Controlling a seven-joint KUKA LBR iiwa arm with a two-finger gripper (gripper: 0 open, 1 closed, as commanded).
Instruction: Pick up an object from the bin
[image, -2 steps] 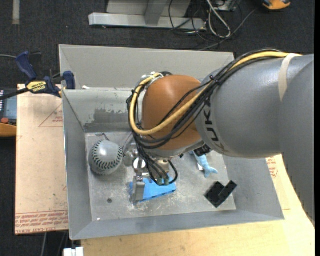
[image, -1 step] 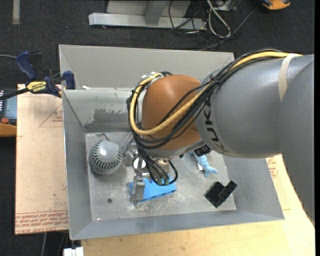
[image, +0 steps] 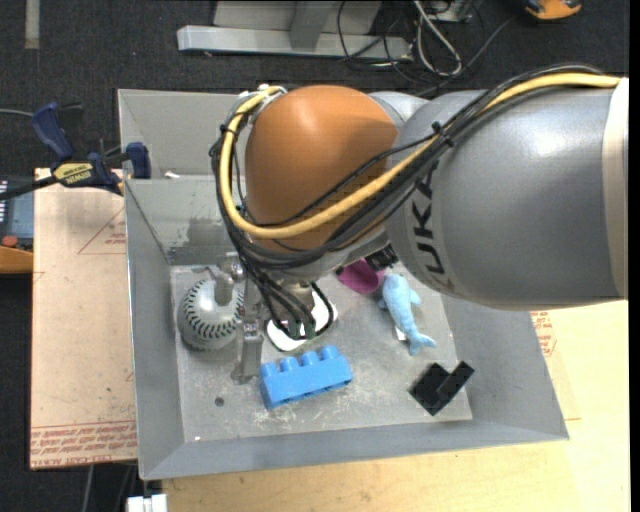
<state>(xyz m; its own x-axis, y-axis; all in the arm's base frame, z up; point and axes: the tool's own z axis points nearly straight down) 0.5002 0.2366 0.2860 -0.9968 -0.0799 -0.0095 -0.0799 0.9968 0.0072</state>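
Observation:
My gripper (image: 245, 352) hangs low in the left half of the bin, under the arm's orange dome. Its metal tip stands close to the bin floor. Just to its left lies a grey ribbed ball (image: 203, 314), touching or nearly touching it. To its right a white flat piece with a black ring (image: 300, 328) lies partly hidden by the wrist. A blue toy brick (image: 306, 378) lies right in front of the gripper, a little to the right. Nothing shows held in the gripper.
A light blue dolphin toy (image: 405, 311) lies at the bin's middle right, with a magenta piece (image: 357, 276) behind it, half under the arm. A black block (image: 441, 386) sits near the front right corner. The arm covers the back of the bin.

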